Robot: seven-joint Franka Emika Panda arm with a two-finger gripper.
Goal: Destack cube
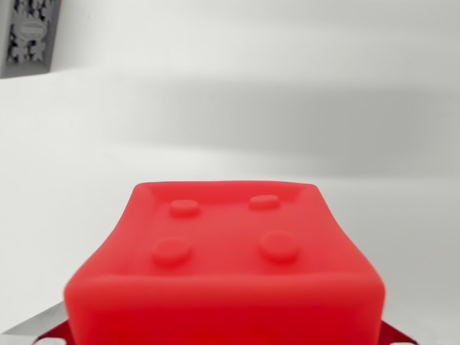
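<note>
pincer: fingertips in frame at the bottom corners, spread or pinching cannot tell
cube (226, 266): red, four studs on top, fills the lower centre, very close below the camera
worktop (237, 108): white

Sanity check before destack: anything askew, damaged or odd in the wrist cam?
Nothing stands out. The red plastic cube with four round studs fills the lower frame, sits square to the camera and looks intact. The white surface around it is clean. A grey object sits top left, too blurred to identify.
</note>
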